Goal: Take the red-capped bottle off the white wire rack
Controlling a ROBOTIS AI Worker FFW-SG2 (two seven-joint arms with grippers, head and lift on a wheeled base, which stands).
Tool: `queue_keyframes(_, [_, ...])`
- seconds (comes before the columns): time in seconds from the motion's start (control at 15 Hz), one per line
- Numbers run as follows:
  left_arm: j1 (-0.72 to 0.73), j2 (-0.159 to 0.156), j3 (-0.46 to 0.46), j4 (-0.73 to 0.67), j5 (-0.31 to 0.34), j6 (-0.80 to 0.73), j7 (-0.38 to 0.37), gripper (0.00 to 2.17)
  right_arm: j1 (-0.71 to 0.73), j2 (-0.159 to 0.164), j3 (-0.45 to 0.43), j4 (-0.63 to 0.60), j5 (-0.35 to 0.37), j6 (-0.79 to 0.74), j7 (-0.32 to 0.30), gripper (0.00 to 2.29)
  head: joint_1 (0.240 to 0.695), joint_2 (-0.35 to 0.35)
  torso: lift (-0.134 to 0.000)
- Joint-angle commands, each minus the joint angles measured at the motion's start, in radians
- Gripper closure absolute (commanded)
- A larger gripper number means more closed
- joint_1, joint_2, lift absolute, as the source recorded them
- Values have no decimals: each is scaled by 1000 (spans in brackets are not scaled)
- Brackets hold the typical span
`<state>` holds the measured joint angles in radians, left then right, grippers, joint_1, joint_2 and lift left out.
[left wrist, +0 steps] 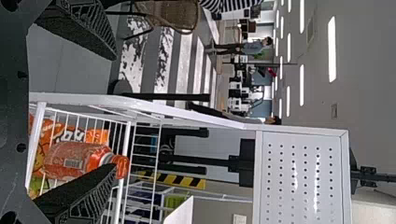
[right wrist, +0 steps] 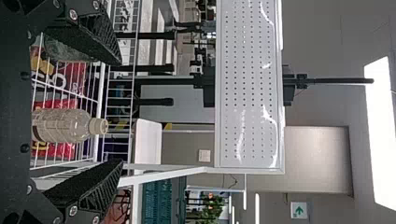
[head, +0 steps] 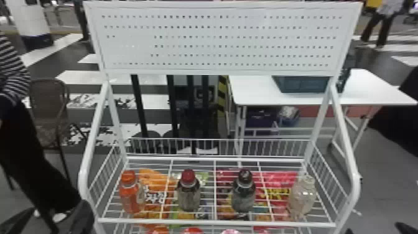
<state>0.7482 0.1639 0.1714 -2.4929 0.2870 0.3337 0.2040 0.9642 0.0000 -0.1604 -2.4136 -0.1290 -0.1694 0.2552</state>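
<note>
The red-capped bottle [head: 188, 194] stands upright on the white wire rack [head: 214, 222], between the orange-capped bottle [head: 130, 196] and the black-capped bottle [head: 244, 194]; those gaps should give my fingers room. My left claw [left wrist: 115, 112] and right claw [right wrist: 121, 113] are both spread wide and empty, presumably to pass around a bottle's body. The left seems better placed, provided I don't tip the orange-capped one.

1. White wire rack [head: 214, 222]: spans the head view's centre, its upper shelf at lower centre.
2. Orange-capped bottle [head: 130, 196]: upright, lower left.
3. Red-capped bottle [head: 188, 196]: upright, left of lower centre.
4. Black-capped bottle [head: 243, 196]: upright, right of lower centre.
5. Clear bottle [head: 301, 197]: upright, lower right.
</note>
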Motion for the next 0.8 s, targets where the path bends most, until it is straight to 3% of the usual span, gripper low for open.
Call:
queue_keyframes(0.0, [3, 0, 0, -3, 0, 0, 0, 70, 2, 1, 1, 1, -1, -3, 1, 154, 499, 0, 0])
queue_keyframes(0.73, [13, -3, -3, -3, -6, -9, 0, 83, 24, 1, -10, -10, -8, -31, 1, 154, 499, 0, 0])
